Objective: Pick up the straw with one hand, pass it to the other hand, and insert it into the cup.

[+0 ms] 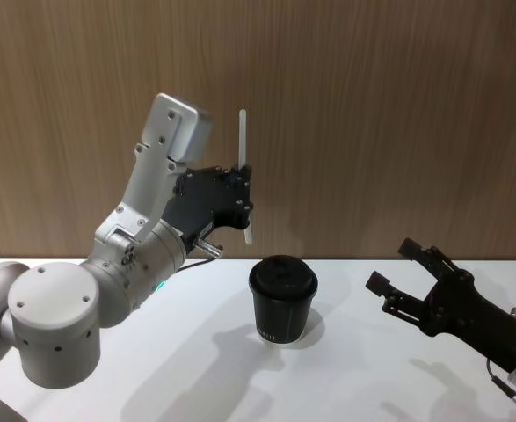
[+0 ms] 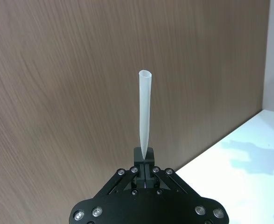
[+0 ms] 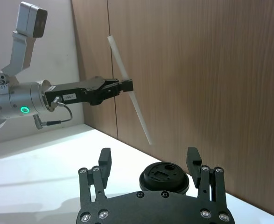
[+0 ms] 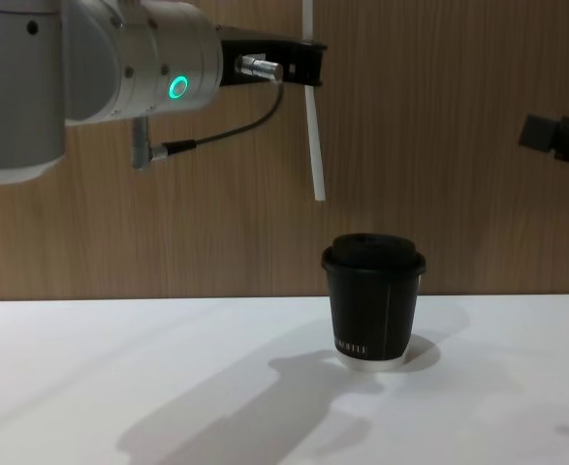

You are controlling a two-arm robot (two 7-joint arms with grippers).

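White tabletop (image 1: pixel 196 352) is lying beneath both pincers. Silver-wristed left pincer (image 1: pixel 244 198) is clamping the straw (image 1: pixel 243 141) mid-length. Plain right pincer (image 1: pixel 393 264) is idling low to its right, fingers apart. Black cup (image 1: pixel 282 299) is sitting below the left pincer, slightly rightward. The straw is hanging near-upright, tip above the lid's left edge. Pickup and handover appearing done; insertion remaining.
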